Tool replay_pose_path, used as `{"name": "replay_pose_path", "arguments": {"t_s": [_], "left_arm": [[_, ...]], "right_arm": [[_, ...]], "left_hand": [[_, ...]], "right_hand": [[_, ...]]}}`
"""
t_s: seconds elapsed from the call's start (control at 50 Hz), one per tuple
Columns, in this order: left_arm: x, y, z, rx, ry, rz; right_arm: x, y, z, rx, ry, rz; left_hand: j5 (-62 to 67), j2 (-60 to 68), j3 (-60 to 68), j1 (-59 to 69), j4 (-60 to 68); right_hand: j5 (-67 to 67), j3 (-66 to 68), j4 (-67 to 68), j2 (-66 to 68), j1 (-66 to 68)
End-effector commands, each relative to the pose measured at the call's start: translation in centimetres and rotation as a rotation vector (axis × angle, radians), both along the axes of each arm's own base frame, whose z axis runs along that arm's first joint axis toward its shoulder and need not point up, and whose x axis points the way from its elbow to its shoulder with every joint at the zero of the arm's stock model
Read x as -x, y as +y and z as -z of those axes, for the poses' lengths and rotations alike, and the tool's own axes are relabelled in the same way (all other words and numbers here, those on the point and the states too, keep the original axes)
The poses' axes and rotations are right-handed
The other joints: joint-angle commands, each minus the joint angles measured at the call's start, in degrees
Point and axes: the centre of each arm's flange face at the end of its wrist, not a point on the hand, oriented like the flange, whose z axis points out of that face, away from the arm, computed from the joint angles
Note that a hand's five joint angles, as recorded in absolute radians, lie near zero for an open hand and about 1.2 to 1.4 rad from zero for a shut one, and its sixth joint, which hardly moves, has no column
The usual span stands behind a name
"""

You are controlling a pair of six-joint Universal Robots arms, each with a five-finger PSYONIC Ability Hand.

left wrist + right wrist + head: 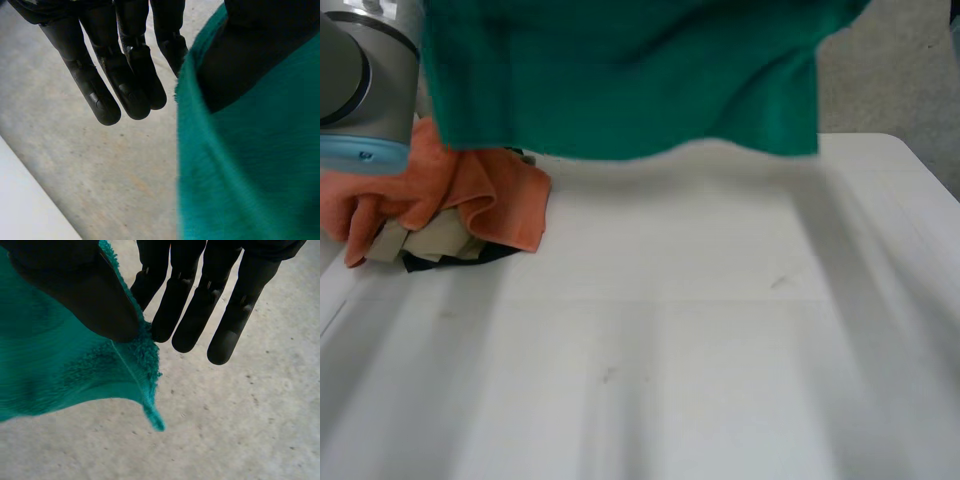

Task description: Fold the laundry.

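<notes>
A green cloth hangs in the air above the far side of the white table, its lower edge free above the tabletop. In the left wrist view my left hand keeps its fingers straight, and the thumb presses the green cloth at its edge against the nearest finger. In the right wrist view my right hand pinches a corner of the green cloth between thumb and one finger. Its other fingers are straight and bare.
An orange cloth lies crumpled at the table's far left, over beige and black pieces. My left arm stands above that pile. Grey floor lies beyond the table's far right edge.
</notes>
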Motion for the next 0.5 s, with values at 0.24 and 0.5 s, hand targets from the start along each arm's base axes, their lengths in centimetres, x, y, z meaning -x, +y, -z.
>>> {"name": "replay_pose_path", "arguments": {"t_s": [0.24,0.5], "left_arm": [[-2.9,5.6,20.4,-0.713,-0.248,0.003],[-4.2,6.4,28.2,-0.873,-0.391,-0.004]], "right_arm": [[-1.3,6.3,18.3,-0.746,0.255,-0.073],[1.5,8.8,24.5,-0.968,0.34,-0.039]], "left_hand": [[12.63,11.52,11.85,14.27,11.18],[12.63,11.52,11.85,14.27,11.18]], "right_hand": [[11.14,12.39,11.65,13.07,15.98],[11.14,12.39,11.65,13.07,15.98]]}}
